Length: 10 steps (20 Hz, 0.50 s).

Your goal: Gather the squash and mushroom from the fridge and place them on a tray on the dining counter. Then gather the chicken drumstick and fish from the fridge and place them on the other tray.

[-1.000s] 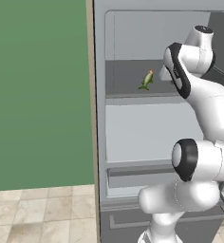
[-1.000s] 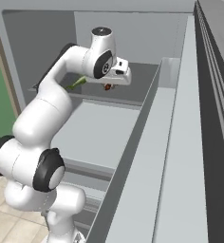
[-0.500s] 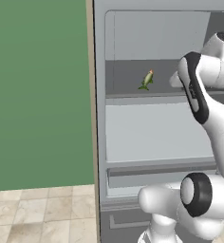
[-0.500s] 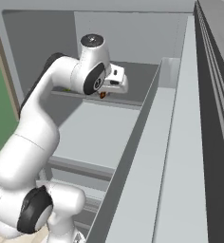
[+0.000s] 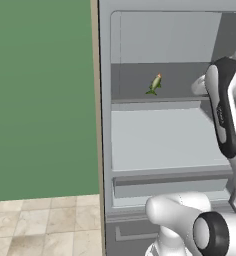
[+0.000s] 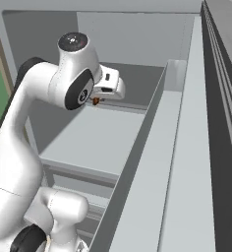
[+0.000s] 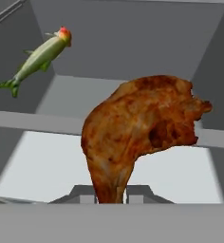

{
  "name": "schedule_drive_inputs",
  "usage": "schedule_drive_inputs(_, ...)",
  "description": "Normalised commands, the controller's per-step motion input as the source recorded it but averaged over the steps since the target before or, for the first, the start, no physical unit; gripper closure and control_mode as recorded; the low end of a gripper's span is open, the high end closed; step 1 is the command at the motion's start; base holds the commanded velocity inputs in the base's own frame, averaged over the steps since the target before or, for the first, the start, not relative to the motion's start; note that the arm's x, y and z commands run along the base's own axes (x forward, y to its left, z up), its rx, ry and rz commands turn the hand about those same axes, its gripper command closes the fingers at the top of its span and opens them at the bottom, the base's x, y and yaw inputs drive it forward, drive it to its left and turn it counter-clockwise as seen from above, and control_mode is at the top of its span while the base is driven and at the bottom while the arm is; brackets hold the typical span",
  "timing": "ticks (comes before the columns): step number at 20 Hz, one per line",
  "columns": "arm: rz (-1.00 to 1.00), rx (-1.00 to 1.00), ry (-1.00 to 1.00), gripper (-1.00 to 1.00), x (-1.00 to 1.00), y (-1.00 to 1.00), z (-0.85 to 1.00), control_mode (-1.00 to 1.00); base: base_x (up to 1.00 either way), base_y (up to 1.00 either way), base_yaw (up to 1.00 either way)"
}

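While the fish (image 5: 154, 84) lies on the fridge (image 5: 160, 150) shelf, the chicken drumstick (image 7: 140, 130) is gripped by the gripper (image 7: 110, 195); a level, slow withdrawal past the shelf edge is advised.

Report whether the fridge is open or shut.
Open. The fridge interior shows: the fish lies on a shelf, and the gripper holds a chicken drumstick inside.

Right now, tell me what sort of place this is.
Most likely a kitchen, seen at an open fridge: grey shelves inside, a fish on the upper one, a chicken drumstick held in the gripper, tiled floor beside it.
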Motion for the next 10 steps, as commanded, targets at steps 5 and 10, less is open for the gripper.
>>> schedule_drive_inputs(5, 0.00, 0.00, 0.02, 1.00, -0.71, 0.18, 0.24, -1.00, 0.00, 0.00, 0.00)
schedule_drive_inputs(10, -0.01, 0.00, 0.03, 1.00, -0.64, 0.44, 0.03, -1.00, 0.00, 0.00, 0.00)
